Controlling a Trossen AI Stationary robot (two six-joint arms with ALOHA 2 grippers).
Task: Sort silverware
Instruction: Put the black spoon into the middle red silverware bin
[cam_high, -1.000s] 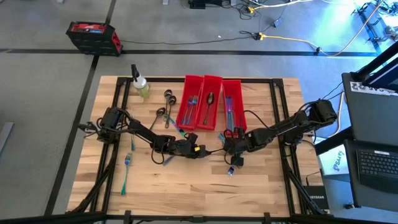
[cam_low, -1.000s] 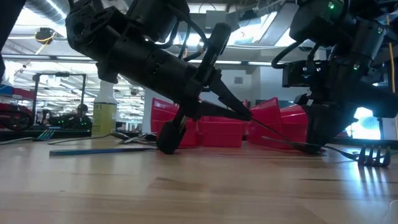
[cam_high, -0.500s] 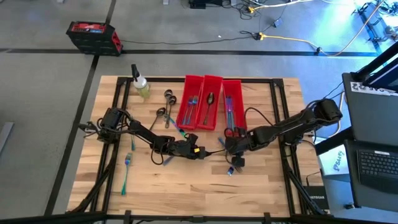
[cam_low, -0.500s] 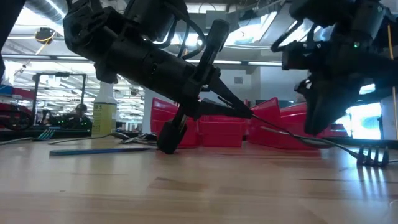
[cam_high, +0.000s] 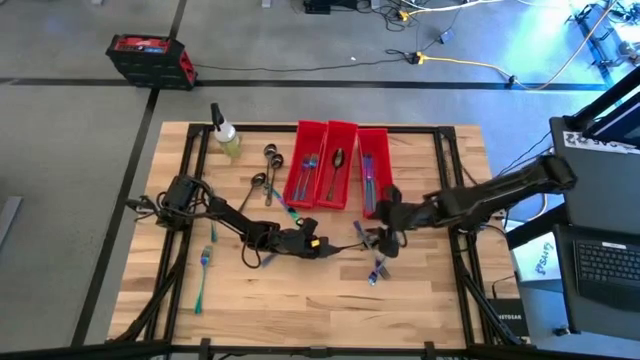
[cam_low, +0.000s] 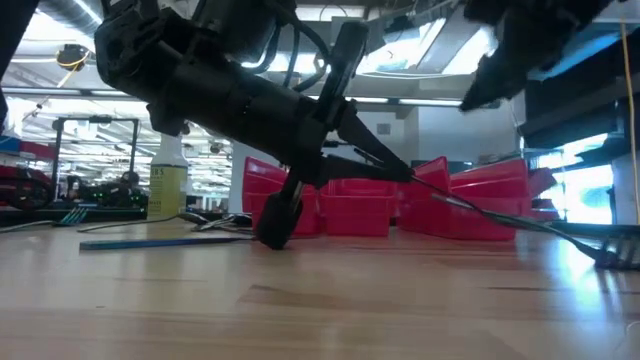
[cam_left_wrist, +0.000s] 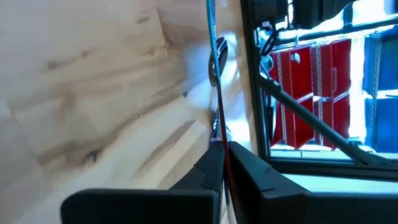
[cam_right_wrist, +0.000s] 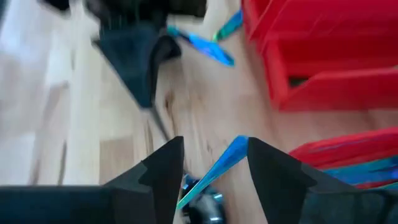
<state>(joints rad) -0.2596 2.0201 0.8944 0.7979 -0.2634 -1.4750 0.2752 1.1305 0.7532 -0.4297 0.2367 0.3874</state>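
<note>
Overhead and side views of a wooden table (cam_high: 300, 300) during cutlery sorting. Three red bins (cam_high: 337, 165) stand side by side at the far middle of the table, each already holding a few pieces. A spray bottle (cam_high: 224, 133) stands near the far left corner.

The left gripper (cam_high: 322, 246) lies low at the table's centre, its fingers (cam_left_wrist: 214, 168) pressed together on the thin handle of a fork (cam_low: 520, 226); the fork slants from the fingertips down to the table, its tines resting on the wood.

The right gripper (cam_high: 388, 228) hangs just in front of the rightmost bin with its fingers (cam_right_wrist: 163, 167) apart and nothing between them. A blue utensil (cam_right_wrist: 214, 171) lies on the table beneath it.

Loose pieces remain: spoons (cam_high: 268, 170) left of the bins, and a teal fork (cam_high: 203, 272) near the left edge.

Handling, as a judgement: each piece looks light, stiff and thin, with a polished metal surface likely to slip or pivot in a narrow grip. Lying flat, it offers little edge to catch. The best hold is probably across the handle near its middle, where the piece balances.
</note>
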